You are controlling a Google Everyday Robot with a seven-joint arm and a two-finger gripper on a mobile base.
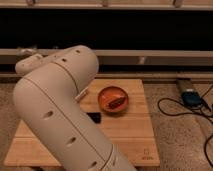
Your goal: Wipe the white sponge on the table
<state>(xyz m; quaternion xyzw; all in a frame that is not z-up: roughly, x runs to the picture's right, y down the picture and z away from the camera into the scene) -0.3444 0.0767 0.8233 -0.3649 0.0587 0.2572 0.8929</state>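
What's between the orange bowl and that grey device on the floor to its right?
In the camera view: bare wood of the table, then floor with a black cable loop. The gripper is out of sight behind the arm.

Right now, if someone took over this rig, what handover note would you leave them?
The gripper is not in view, likely hidden behind the arm, which covers the left of the table.
No sponge visible; it may be behind the arm.
On the table: an orange bowl holding something dark, and a small dark object beside the arm.
Done: no wiping evident.
Left: find the sponge, grasp it, wipe.
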